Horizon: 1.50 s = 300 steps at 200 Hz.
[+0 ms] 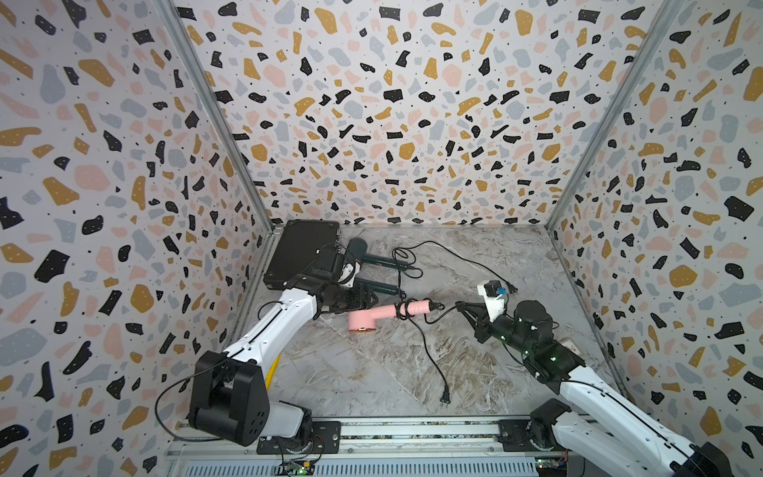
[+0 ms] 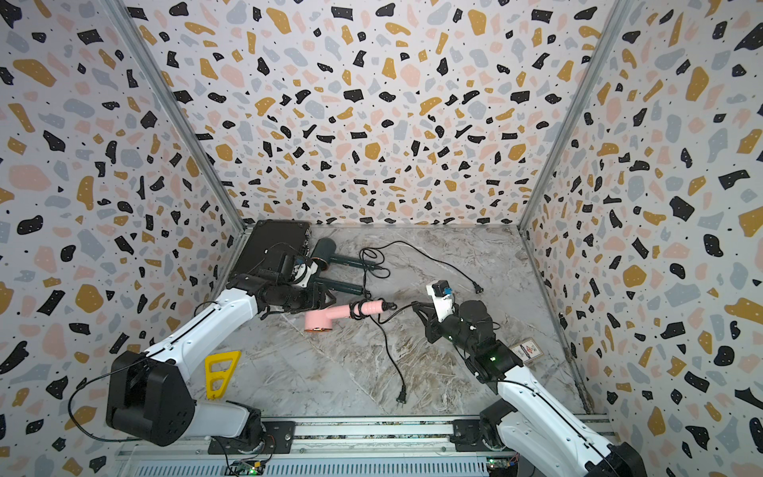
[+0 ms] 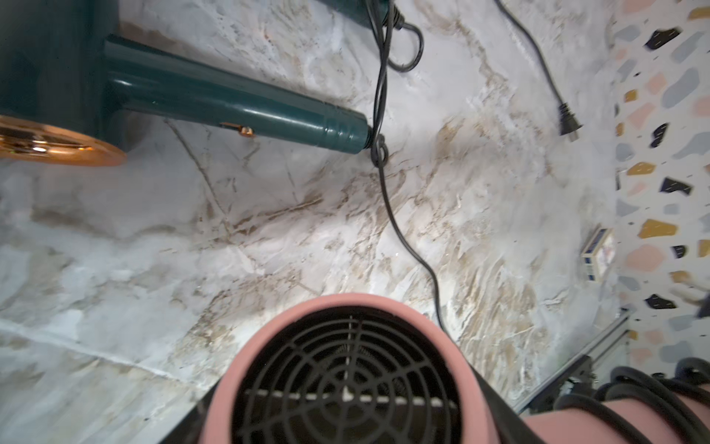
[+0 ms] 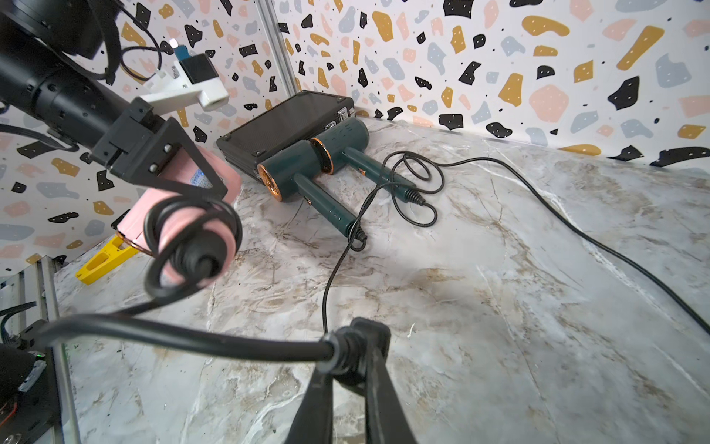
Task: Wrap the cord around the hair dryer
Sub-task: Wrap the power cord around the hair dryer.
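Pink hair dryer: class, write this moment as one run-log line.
left claw: shut on pink hair dryer | right claw: shut on cord | cord: loops on handle, rest slack | plug: in right claw

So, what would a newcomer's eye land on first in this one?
The pink hair dryer near the middle of the marble table, gripped at its head by the left end effector, with the cord looped around its handle. The right end effector pinches that cord just beyond the handle's end. Next, the dark green hair dryers lying side by side against a black case in the far left corner.
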Each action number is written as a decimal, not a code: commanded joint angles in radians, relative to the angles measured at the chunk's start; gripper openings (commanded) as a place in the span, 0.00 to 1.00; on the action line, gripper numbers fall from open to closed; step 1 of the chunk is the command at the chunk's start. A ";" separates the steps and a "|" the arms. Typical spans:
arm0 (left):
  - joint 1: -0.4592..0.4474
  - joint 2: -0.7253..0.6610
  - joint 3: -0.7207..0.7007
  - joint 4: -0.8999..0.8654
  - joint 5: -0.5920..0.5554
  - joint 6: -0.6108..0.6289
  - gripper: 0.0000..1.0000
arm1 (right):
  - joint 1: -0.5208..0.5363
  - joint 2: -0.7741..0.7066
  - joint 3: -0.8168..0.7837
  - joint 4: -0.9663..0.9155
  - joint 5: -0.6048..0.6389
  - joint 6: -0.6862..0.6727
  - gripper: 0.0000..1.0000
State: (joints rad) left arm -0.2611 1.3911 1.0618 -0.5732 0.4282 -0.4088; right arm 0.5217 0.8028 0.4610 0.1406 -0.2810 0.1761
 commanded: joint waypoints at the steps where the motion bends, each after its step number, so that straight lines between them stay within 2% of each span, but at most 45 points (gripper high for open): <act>1: 0.023 -0.049 0.009 0.136 0.059 -0.101 0.00 | 0.001 -0.034 -0.010 -0.032 -0.011 -0.007 0.00; 26: 0.029 -0.060 0.025 0.152 0.074 -0.127 0.00 | 0.001 -0.043 -0.039 -0.032 0.024 -0.007 0.00; 50: 0.033 -0.062 0.022 0.175 0.157 -0.146 0.00 | 0.001 0.009 -0.052 -0.037 0.143 -0.010 0.00; 66: 0.033 -0.068 0.002 0.242 0.241 -0.194 0.00 | 0.002 0.108 -0.031 -0.031 0.211 -0.013 0.00; 89: 0.029 -0.063 -0.012 0.345 0.398 -0.259 0.00 | 0.001 0.275 0.018 0.030 0.233 0.023 0.00; 126: 0.028 -0.076 -0.016 0.345 0.457 -0.248 0.00 | 0.001 0.518 0.137 0.120 0.219 0.049 0.00; 145: 0.028 -0.083 -0.077 0.552 0.519 -0.392 0.00 | 0.002 0.590 0.171 0.170 0.188 0.066 0.00; 175: 0.027 -0.055 -0.143 0.900 0.538 -0.677 0.00 | 0.020 0.686 0.224 0.168 0.161 0.069 0.00; 194: 0.023 -0.029 -0.150 1.010 0.531 -0.764 0.00 | 0.035 0.725 0.242 0.162 0.157 0.066 0.00; 212: 0.023 -0.033 -0.145 0.945 0.464 -0.740 0.00 | 0.052 0.747 0.255 0.149 0.151 0.066 0.00; 250: 0.024 -0.050 -0.124 0.668 0.153 -0.641 0.00 | 0.137 0.743 0.287 0.002 0.154 0.017 0.00; 279: 0.024 -0.042 -0.123 0.578 -0.094 -0.611 0.00 | 0.208 0.697 0.326 -0.170 0.135 -0.037 0.00; 300: 0.023 -0.020 -0.122 0.558 -0.222 -0.609 0.00 | 0.255 0.670 0.385 -0.332 0.102 -0.070 0.00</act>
State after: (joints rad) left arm -0.2386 1.3849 0.8948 -0.0292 0.4217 -1.0321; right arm 0.7330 1.5391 0.7673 0.0418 -0.1467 0.1658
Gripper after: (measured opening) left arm 0.729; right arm 0.140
